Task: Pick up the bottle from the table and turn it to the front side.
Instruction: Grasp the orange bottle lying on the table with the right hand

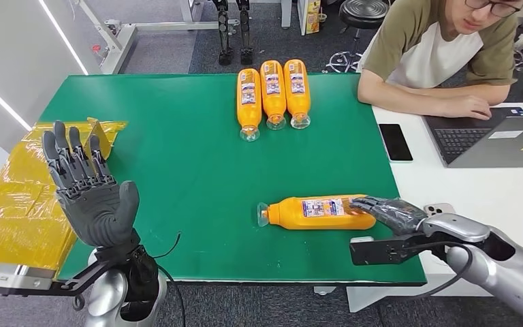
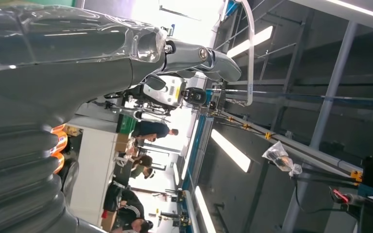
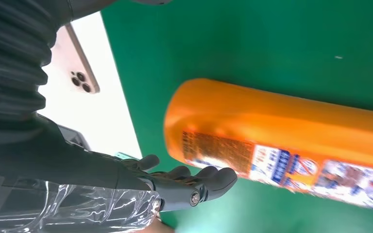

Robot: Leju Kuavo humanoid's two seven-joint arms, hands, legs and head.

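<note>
Right hand [image 1: 389, 211] reaches in low over the green counter [image 1: 177, 157] to the base end of the orange bottle [image 1: 317, 212], which lies on its side near the counter's front edge, neck pointing toward the robot's left. In the right wrist view the dark fingers [image 3: 209, 180] sit open, nearly straight, just beside the bottle's base, not wrapped around it; whether they touch it I cannot tell, and nothing is held. Left hand [image 1: 88, 194] is raised over the counter's left side, fingers spread apart and upright, holding nothing, well apart from the bottle. By my reading the task is at its very start: the bottle rests flat on the counter, not yet lifted, and its label partly shows on the upper side. Grasping, lifting and turning it to the front are all left to do. Three more orange bottles [image 1: 272, 95] lie in a row at the far side, labels up, near a seated person [image 1: 442, 48].
</note>
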